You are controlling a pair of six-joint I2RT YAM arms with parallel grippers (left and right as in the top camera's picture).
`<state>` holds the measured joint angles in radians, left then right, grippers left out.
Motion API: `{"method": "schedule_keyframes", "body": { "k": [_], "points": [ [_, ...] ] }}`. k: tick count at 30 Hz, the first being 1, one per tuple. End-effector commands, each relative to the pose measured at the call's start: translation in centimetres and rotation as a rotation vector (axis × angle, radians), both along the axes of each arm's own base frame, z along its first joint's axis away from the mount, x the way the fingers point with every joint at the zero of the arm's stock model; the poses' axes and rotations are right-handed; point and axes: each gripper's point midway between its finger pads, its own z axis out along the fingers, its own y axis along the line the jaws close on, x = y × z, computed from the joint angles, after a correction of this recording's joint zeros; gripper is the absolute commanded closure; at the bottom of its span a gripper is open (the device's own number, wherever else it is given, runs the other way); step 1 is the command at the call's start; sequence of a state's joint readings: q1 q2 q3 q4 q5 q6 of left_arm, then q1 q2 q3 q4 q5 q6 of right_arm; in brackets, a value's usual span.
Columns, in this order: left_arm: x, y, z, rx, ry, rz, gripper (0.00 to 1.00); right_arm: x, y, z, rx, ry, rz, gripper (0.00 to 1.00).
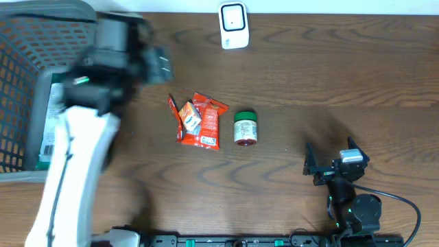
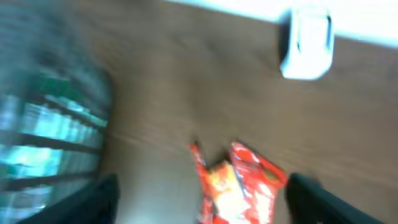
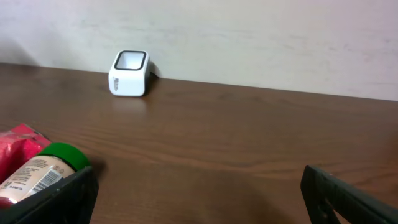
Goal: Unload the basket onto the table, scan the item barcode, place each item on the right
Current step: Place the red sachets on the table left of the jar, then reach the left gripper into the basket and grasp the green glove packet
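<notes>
Red snack packets and a green-lidded jar lie on the desk; left jaws and right jaws gape wide, empty.

The left arm, a white-shelled link, extends from the near-left base toward the far side. Its black wrist and the left pincer appear blurred. The black fingers of this pincer stand wide apart with nothing between them. The right arm, black, is folded compactly over the near-right base. The right pincer points away from the base, its fingers fully spread and empty.
</notes>
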<state>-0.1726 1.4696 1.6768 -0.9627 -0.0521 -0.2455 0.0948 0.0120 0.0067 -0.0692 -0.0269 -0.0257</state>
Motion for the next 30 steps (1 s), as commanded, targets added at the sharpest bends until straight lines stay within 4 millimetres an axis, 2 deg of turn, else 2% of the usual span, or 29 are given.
{"method": "schedule_keyframes", "body": {
  "k": [1, 2, 3, 4, 6, 8, 9, 11, 12, 14, 17, 21, 22, 25, 30],
  "points": [
    [-1.6, 9.8, 5.9, 0.114, -0.133, 0.18, 0.05, -0.1, 0.2, 0.0, 0.014, 0.001, 0.008, 0.01],
    [-2.2, 12.5, 6.4, 0.127, -0.144, 0.248, 0.03, 0.0, 0.2, 0.0, 0.014, 0.001, 0.008, 0.01],
    [-3.1, 15.7, 6.4, 0.136, -0.138, 0.338, 0.01, 0.0, 0.2, 0.0, 0.014, 0.001, 0.008, 0.01],
    [-3.8, 18.1, 6.1, 0.139, -0.122, 0.404, 0.0, 0.0, 0.2, 0.0, 0.014, 0.001, 0.008, 0.01],
    [-4.5, 21.4, 5.0, 0.146, -0.084, 0.48, 0.02, 0.0, 0.2, 0.0, 0.013, 0.001, 0.008, 0.01],
    [-4.6, 23.4, 3.7, 0.141, -0.044, 0.492, 0.02, 0.0, 0.2, 0.0, 0.014, 0.001, 0.008, 0.01],
    [-4.1, 24.8, 1.8, 0.118, 0.005, 0.467, 0.02, 0.0, 0.2, 0.0, 0.014, 0.001, 0.008, 0.01],
    [-3.5, 26.1, -0.4, 0.097, 0.057, 0.451, 0.02, 0.0, 0.2, 0.0, 0.014, 0.001, 0.008, 0.01],
    [-2.9, 27.4, -2.5, 0.083, 0.106, 0.447, 0.02, -0.1, 0.2, 0.0, 0.014, 0.001, 0.008, 0.01],
    [-1.9, 28.0, -5.1, 0.069, 0.158, 0.398, 0.02, 0.0, 0.2, 0.0, 0.014, 0.001, 0.008, 0.01],
    [0.4, 27.0, -10.0, -0.014, 0.238, 0.274, 0.02, 0.0, 0.2, 0.0, 0.014, 0.001, 0.008, 0.01],
    [1.6, 26.4, -14.4, -0.043, 0.329, 0.21, 0.02, -0.1, 0.2, 0.0, 0.013, 0.001, 0.008, 0.01],
    [2.0, 26.0, -16.3, -0.052, 0.366, 0.186, 0.02, -0.1, 0.2, 0.0, 0.014, 0.001, 0.009, 0.01],
    [3.0, 25.3, -19.6, -0.069, 0.42, 0.155, 0.02, 0.0, 0.2, 0.0, 0.014, 0.001, 0.008, 0.01],
    [4.2, 24.5, -23.5, -0.08, 0.473, 0.125, 0.02, -0.1, 0.2, 0.0, 0.014, 0.001, 0.009, 0.01]
  ]
}}
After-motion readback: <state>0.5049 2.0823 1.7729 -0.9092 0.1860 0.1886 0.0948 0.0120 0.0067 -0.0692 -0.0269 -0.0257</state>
